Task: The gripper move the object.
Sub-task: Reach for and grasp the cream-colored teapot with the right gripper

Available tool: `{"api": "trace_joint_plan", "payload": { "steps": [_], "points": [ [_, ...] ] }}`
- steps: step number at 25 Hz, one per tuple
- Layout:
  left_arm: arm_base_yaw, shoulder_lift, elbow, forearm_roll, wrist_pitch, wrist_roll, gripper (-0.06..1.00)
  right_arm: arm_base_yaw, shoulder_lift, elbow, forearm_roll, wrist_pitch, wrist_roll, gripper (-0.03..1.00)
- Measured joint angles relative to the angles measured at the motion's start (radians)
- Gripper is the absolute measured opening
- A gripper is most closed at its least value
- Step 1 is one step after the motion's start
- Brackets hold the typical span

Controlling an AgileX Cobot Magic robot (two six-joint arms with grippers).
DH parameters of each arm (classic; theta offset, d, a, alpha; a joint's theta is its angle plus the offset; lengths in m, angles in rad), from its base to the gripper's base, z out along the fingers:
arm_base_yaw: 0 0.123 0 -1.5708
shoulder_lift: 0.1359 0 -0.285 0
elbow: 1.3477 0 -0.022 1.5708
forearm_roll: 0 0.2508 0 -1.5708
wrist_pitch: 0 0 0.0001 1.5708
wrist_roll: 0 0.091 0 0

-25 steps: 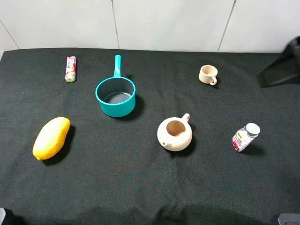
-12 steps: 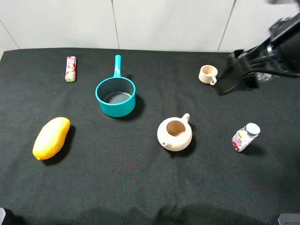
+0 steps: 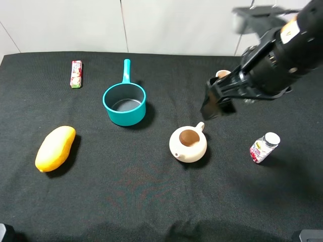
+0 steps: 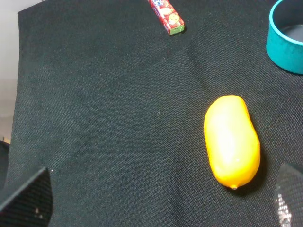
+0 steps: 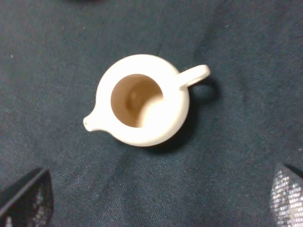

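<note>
The beige lidless teapot [image 3: 188, 144] sits on the black cloth right of the middle, spout toward the front left and loop handle toward the back right. In the right wrist view the teapot [image 5: 142, 101] lies straight below the camera, brown inside. My right gripper [image 3: 218, 105] hangs blurred in the air just behind and right of the teapot, not touching it. Its two fingertips [image 5: 28, 198] show far apart, open and empty. My left gripper [image 4: 156, 198] is open and empty, above the cloth near the mango [image 4: 232, 139].
A teal saucepan [image 3: 124, 102] stands at the back left of the middle. A yellow mango [image 3: 55, 147] lies at the left and a candy pack [image 3: 76, 73] at the back left. A small beige cup [image 3: 222, 74] is partly hidden behind the right arm. A small bottle [image 3: 264, 147] lies at the right.
The right arm has swung in from the right edge toward the middle and now hangs close behind the teapot. The objects on the cloth have not moved.
</note>
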Motion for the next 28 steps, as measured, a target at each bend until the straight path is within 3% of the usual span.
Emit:
{"api": "trace_joint_plan", "payload": {
  "steps": [28],
  "points": [
    [0.000,0.000,0.000,0.000,0.000,0.000,0.99,0.005,0.311,0.000,-0.034,-0.182,-0.017,0.69]
  ]
}}
